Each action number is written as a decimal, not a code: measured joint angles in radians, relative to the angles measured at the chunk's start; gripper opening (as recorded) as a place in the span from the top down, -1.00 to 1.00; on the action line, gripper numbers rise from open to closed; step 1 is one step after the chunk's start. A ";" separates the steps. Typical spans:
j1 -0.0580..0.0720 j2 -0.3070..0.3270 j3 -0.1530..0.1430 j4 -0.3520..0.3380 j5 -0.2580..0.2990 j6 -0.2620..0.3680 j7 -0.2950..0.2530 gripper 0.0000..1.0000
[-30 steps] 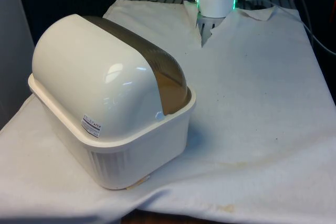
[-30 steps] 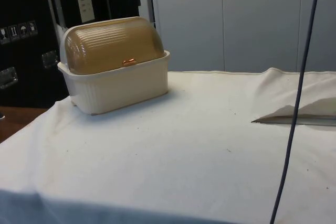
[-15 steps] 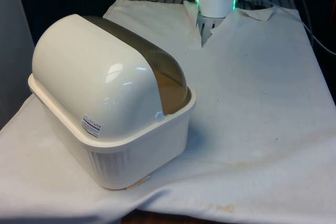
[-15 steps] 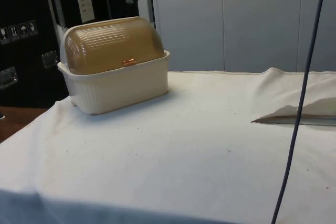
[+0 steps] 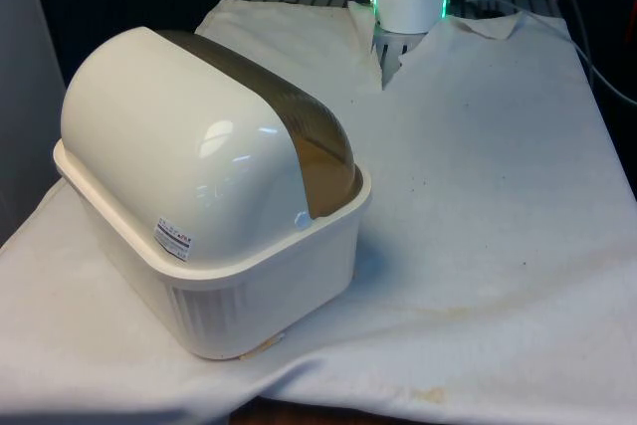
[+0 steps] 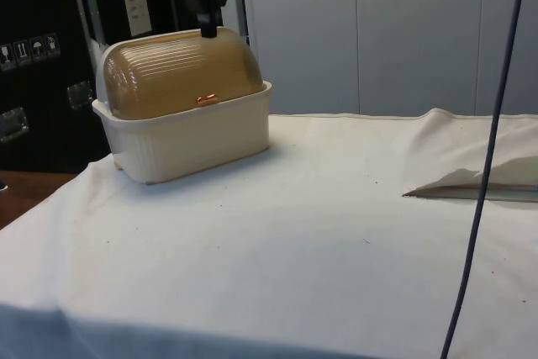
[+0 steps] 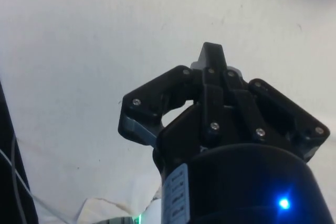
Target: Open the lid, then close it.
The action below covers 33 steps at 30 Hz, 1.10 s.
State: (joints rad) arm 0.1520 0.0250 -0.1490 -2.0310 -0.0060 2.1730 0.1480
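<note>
My gripper (image 6: 207,33) has dropped over the white cloth, off to the side of the closed bread box (image 6: 185,119), fingers pressed together.

The gripper (image 6: 207,31) hangs in open air, high over the white cloth (image 6: 336,233), with nothing touching it. Off to one side stands the only obstacle, the cream bread box (image 6: 189,128), with its brown ribbed lid (image 6: 181,71) closed. In the side view the finger tips appear just at the top of the lid, but whether they are near it cannot be told. Away from the box the cloth is flat and free, and a hand can pass there. A thin dark cable (image 6: 483,182) hangs well apart from the gripper.
</note>
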 measured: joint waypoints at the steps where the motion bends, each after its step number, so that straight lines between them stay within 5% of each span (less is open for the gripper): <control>1: 0.000 0.002 0.000 -0.004 0.000 0.010 0.005 1.00; 33: -0.001 0.107 -0.001 -0.055 0.002 0.214 0.195 1.00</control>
State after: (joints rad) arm 0.1510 0.1320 -0.1500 -2.0860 -0.0040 2.3870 0.3430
